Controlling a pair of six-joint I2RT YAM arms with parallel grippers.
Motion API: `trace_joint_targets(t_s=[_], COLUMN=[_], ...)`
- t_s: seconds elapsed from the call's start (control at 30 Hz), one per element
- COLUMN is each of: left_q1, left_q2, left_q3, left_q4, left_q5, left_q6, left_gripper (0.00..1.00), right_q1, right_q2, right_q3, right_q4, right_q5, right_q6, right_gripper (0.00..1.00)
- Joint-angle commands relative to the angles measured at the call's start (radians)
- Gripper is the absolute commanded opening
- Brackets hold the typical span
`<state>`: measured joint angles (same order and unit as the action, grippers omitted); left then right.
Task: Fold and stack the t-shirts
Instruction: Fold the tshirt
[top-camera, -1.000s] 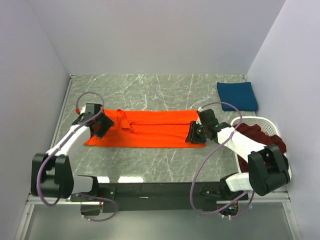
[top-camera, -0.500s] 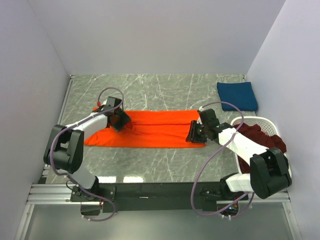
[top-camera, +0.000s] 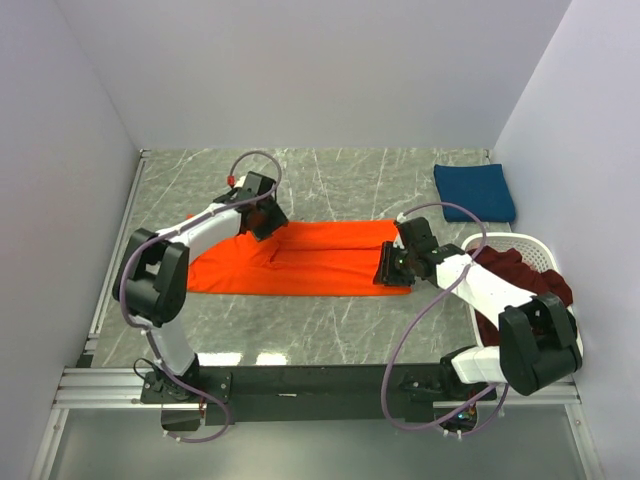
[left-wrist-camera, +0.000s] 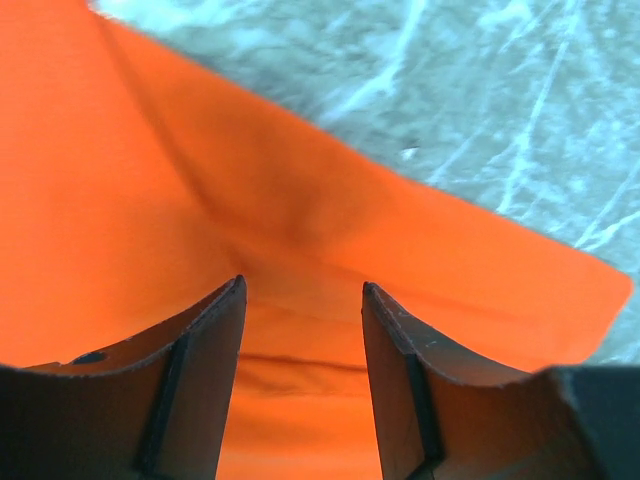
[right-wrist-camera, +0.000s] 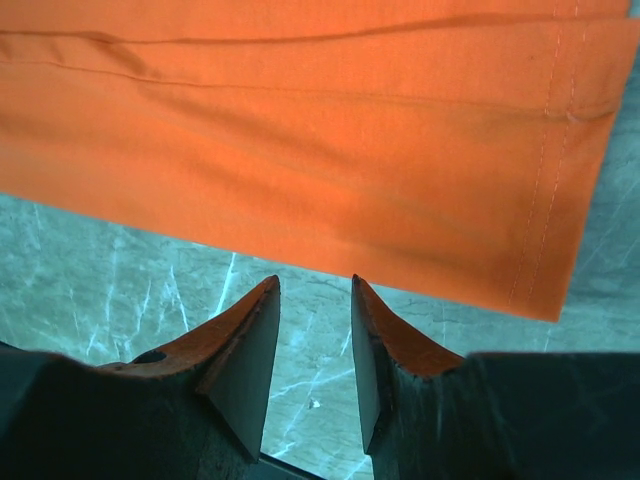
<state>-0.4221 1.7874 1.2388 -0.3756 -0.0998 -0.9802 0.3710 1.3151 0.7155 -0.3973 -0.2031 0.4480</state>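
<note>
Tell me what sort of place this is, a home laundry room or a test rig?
Probably a lab test cell: plain pale walls box in a marble-pattern table, with an orange t-shirt, a folded navy t-shirt and a white basket of dark shirts.

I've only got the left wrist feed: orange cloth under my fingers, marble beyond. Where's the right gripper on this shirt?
Observer: The right gripper sits at the orange t-shirt's right end, by its near corner.
Operator: Is it holding cloth?
Observer: No. In the right wrist view its fingers are apart, with only marble between them.
Operator: Anything folded so far?
Observer: A navy t-shirt lies folded at the far right corner of the table.
</note>
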Motion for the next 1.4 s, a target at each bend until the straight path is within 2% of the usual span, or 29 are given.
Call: trace_joint_targets(t_s=[0.0, 0.2, 0.43, 0.53, 0.77, 0.8, 0.9, 0.97, 1.37], left_q1=[0.003, 0.038, 0.242, 0.312, 0.419, 0.455, 0.473, 0.479, 0.522], left_q2=[-0.153, -0.336, -0.457, -0.497, -0.514, -0.51, -0.51, -0.507, -0.471], left_q3=[-0.039, -0.179, -0.435, -0.481, -0.509, -0.512, -0.519, -0.518, -0.532], left_q4=[-0.038, -0.117, -0.088, -0.082, -0.082, -0.08, -0.077, -0.078, -0.062], left_q5=[-0.086, -0.209, -0.121, -0.087, -0.063, -0.057, -0.04, -0.037, -0.009], left_q6=[0.044, 0.06, 0.067, 0.086, 0.156, 0.159, 0.17, 0.181, 0.179], left_gripper=[0.56, 0.55, 0.54, 0.53, 0.53, 0.53, 0.53, 0.53, 0.52], right_q1=[0.009, 0.032, 0.037, 0.031, -0.056, -0.067, -0.087, -0.09, -0.153], right_q2=[0.019, 0.082, 0.164, 0.151, 0.131, 0.13, 0.148, 0.174, 0.28], right_q3=[0.067, 0.105, 0.137, 0.14, 0.17, 0.17, 0.188, 0.212, 0.274], right_q4=[-0.002, -0.006, -0.04, -0.048, -0.052, -0.048, -0.049, -0.064, -0.048], right_q5=[0.001, 0.014, 0.08, 0.148, 0.202, 0.202, 0.241, 0.277, 0.26], right_q6=[-0.04, -0.066, -0.071, -0.071, -0.052, -0.054, -0.068, -0.069, -0.005], right_gripper=[0.41, 0.38, 0.37, 0.37, 0.39, 0.41, 0.5, 0.52, 0.49])
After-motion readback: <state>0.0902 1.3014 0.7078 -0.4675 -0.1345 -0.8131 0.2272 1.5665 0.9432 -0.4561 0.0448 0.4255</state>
